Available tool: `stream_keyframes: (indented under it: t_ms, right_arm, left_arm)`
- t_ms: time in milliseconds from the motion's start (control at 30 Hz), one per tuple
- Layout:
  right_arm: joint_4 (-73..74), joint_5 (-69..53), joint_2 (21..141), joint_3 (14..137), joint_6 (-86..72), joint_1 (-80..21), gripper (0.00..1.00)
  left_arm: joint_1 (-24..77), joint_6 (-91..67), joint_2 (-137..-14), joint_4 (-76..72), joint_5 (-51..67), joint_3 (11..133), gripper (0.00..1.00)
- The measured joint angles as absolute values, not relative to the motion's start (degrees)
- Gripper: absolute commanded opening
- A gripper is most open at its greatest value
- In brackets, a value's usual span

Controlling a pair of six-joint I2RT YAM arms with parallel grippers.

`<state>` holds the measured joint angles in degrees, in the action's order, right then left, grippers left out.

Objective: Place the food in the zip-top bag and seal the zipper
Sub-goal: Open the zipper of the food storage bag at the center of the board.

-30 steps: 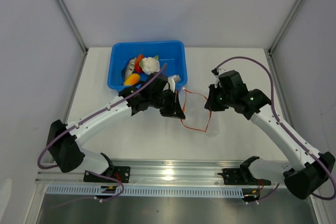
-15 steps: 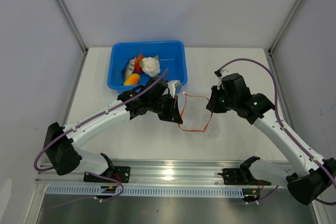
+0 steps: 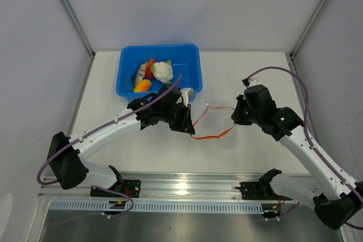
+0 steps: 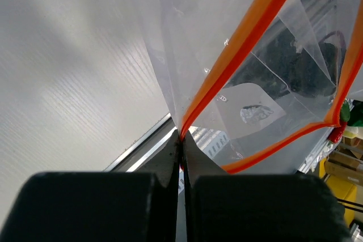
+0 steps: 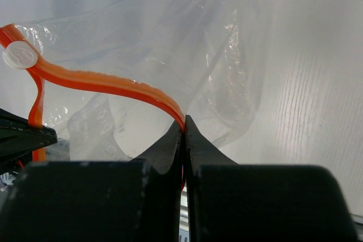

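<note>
My left tool (image 4: 181,140) is clamped on the zipper (image 4: 241,41) at one end of the zip-top bag (image 3: 212,120). My right tool (image 5: 182,127) pinches the same strip at the other end, mid-desk (image 3: 249,77). The food (image 3: 154,72) sits in the blue tub (image 3: 190,63), just beyond my left arm.

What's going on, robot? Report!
Left gripper shut on zipper. Right gripper shut on zipper. Empty bag; food in blue tub. Nothing in the way.
</note>
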<state>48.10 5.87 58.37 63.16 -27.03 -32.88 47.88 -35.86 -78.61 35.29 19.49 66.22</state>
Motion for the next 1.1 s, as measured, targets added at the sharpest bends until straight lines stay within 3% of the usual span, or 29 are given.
stream_keyframes:
  t_ms: [133, 200, 500, 600, 700, 933, 1100]
  right_arm:
    - [48.95, 6.81, 56.86, 62.24, -27.33, -32.88, 0.0]
    - [48.95, 6.52, 56.38, 62.06, -27.31, -32.88, 0.0]
    - [47.44, 1.41, 57.43, 60.47, -28.38, -32.88, 0.0]
    - [47.22, 0.36, 57.87, 60.45, -28.47, -32.88, 0.0]
    - [47.22, -0.16, 58.08, 60.45, -28.49, -32.88, 0.0]
    - [47.24, -0.8, 58.59, 60.45, -28.53, -32.88, 0.0]
    - [47.29, -1.08, 58.85, 60.45, -28.51, -32.88, 0.0]
  left_arm:
    - [47.88, -35.51, -78.76, 35.29, 19.18, 66.22, 0.0]
    - [47.88, -35.4, -78.94, 35.29, 19.18, 66.22, 0.06]
    - [47.88, -33.76, -80.66, 34.98, 19.7, 66.92, 0.39]
    - [47.88, -32.6, -80.58, 34.57, 19.62, 67.42, 0.62]
    - [47.88, -31.86, -80.34, 34.33, 19.16, 67.99, 0.68]
    - [46.57, -29.45, -79.4, 34.5, 15.05, 72.16, 0.97]
    - [41.74, -28.86, -77.93, 34.72, 12.1, 74.22, 0.99]
